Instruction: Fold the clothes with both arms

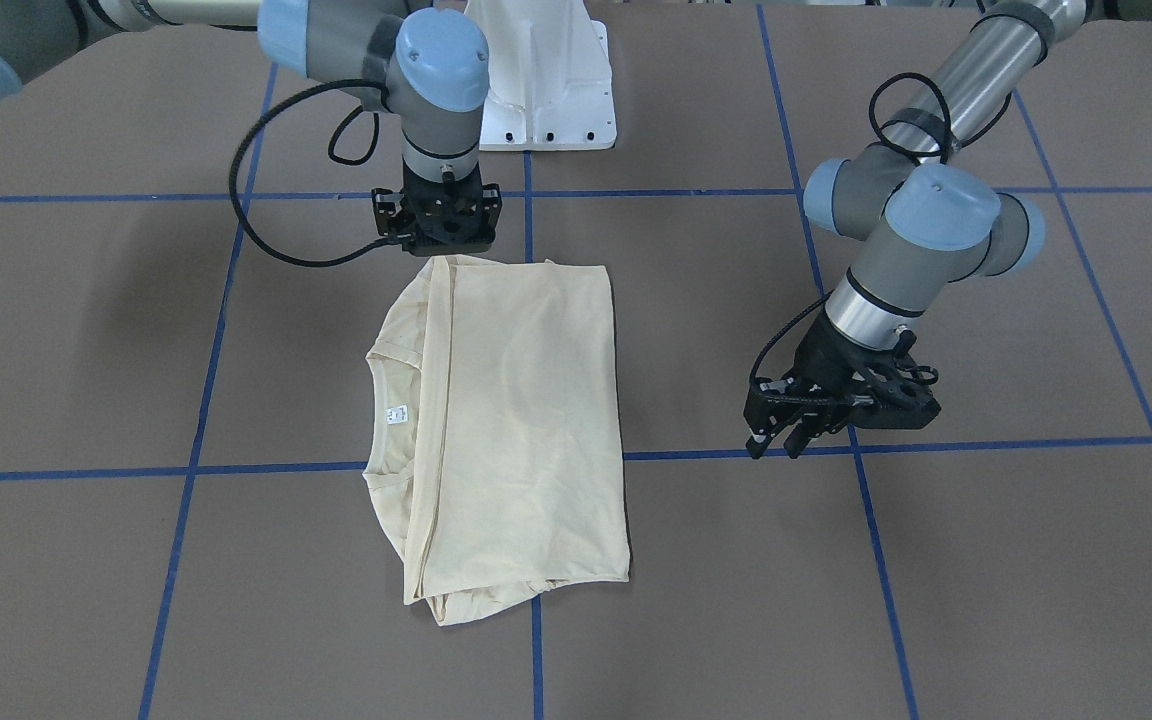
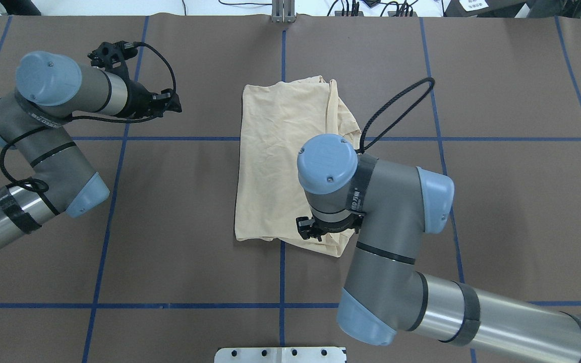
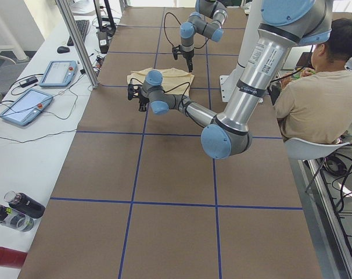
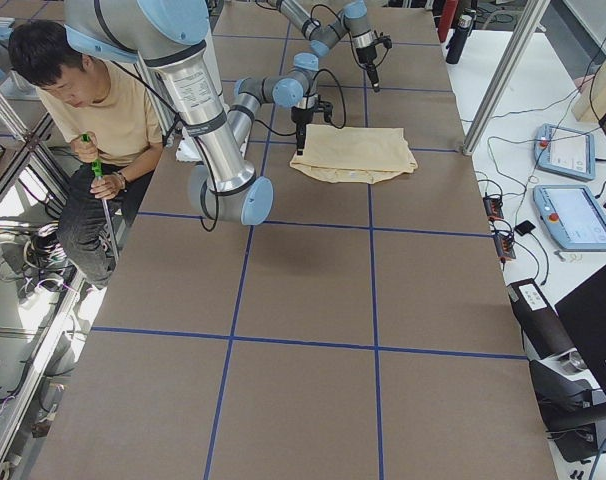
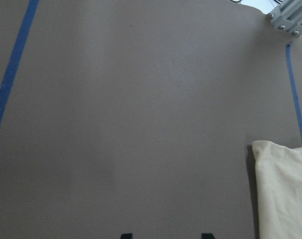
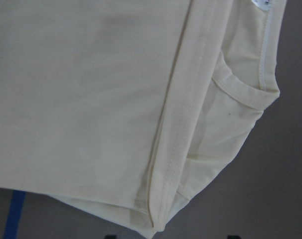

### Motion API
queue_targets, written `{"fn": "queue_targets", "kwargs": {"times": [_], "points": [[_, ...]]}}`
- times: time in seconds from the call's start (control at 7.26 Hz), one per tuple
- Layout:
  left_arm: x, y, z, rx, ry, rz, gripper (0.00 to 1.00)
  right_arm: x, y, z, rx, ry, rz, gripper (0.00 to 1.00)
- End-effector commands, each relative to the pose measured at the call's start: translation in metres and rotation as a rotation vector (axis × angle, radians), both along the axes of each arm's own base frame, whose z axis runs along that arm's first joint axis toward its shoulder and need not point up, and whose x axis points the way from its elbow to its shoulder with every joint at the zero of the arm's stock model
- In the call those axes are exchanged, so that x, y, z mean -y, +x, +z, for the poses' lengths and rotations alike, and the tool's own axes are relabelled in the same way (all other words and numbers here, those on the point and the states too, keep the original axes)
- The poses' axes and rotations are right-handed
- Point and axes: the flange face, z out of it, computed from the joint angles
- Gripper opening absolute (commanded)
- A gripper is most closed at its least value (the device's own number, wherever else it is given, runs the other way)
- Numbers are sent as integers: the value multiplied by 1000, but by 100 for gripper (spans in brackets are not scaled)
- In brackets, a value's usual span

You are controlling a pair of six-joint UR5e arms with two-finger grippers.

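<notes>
The cream T-shirt (image 1: 516,420) lay part-folded mid-way across the table (image 1: 986,580), with left gripper (image 1: 778,445) and right gripper (image 1: 446,230) both released, likely awaiting fresh edge grasps.

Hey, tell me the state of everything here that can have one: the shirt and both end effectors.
T-shirt: folded into a rectangle, lying flat on the table, collar showing along one side.
Left end effector: open, empty, off to the side of the T-shirt, not touching it.
Right end effector: open, empty, pointing down over the T-shirt's edge on the robot's side.
</notes>
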Motion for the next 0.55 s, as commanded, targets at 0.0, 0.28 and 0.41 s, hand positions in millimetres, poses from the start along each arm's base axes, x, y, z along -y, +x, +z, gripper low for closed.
{"fn": "queue_targets", "kwargs": {"times": [0.0, 0.28, 0.41], "points": [[-3, -4, 16, 31, -28, -6, 56, 10, -32, 5, -103, 79, -165, 58], [-5, -1, 18, 32, -30, -3, 56, 12, -66, -11, -143, 72, -182, 35], [-5, -1, 18, 32, -30, -3, 56, 10, -69, -3, -163, 78, -185, 33]]}}
